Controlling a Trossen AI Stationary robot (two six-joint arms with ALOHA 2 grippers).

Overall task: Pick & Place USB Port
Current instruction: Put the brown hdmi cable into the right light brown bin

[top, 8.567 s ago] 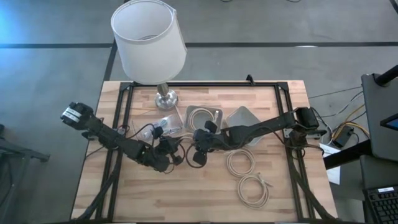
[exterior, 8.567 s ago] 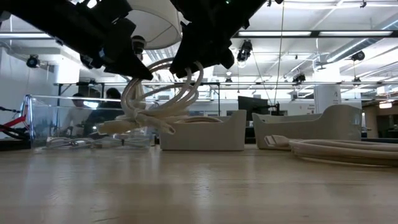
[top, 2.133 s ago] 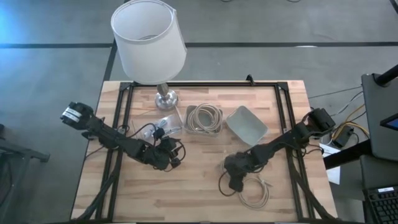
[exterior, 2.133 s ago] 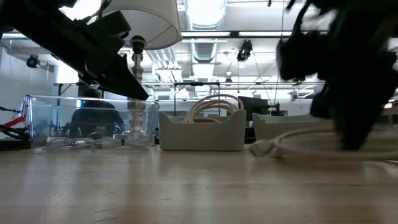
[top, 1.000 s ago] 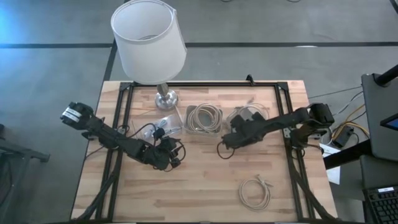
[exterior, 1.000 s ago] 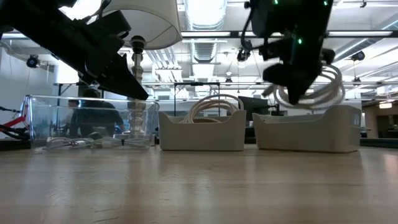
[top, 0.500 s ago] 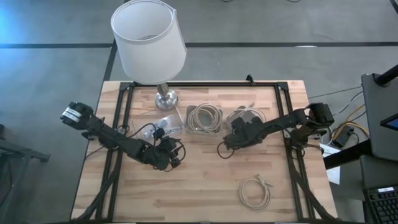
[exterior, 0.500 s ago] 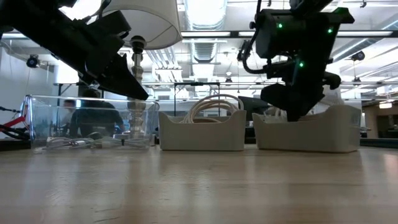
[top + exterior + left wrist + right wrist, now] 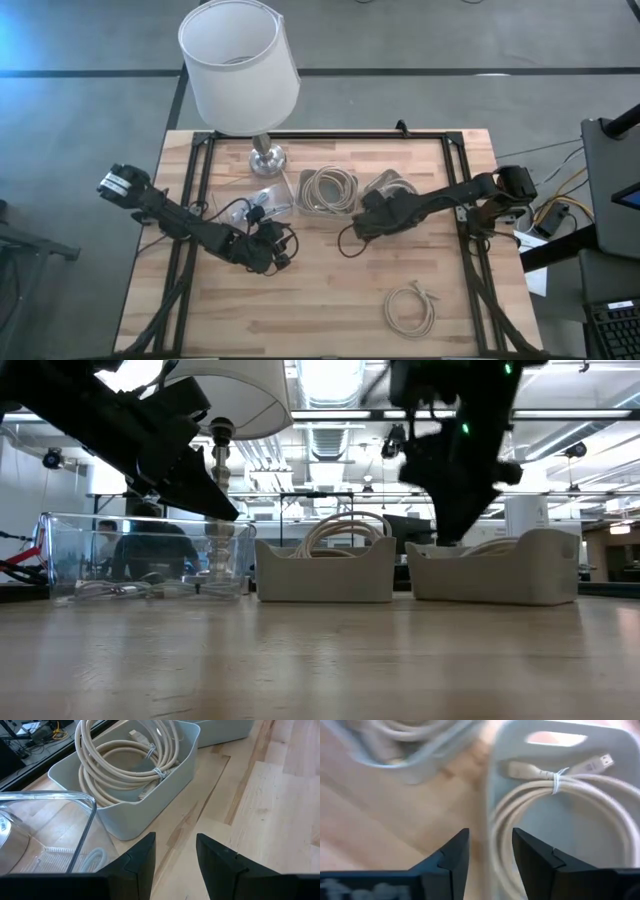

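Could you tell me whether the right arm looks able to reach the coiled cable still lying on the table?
Probably yes: the cable lies in the open on the right arm's side, and the right gripper is open and empty.

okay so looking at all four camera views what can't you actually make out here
- Clear box: contents too small in the high view, blurred behind its wall in the low view.
- Right hand: its arm hides it from above; open and empty in its wrist view.
- Right bin: its wall hides most of the cable in the low view.
- Loose cable: connector too small to tell.

A coiled cable (image 9: pixel 565 815) lies in the right bin (image 9: pixel 610 750).
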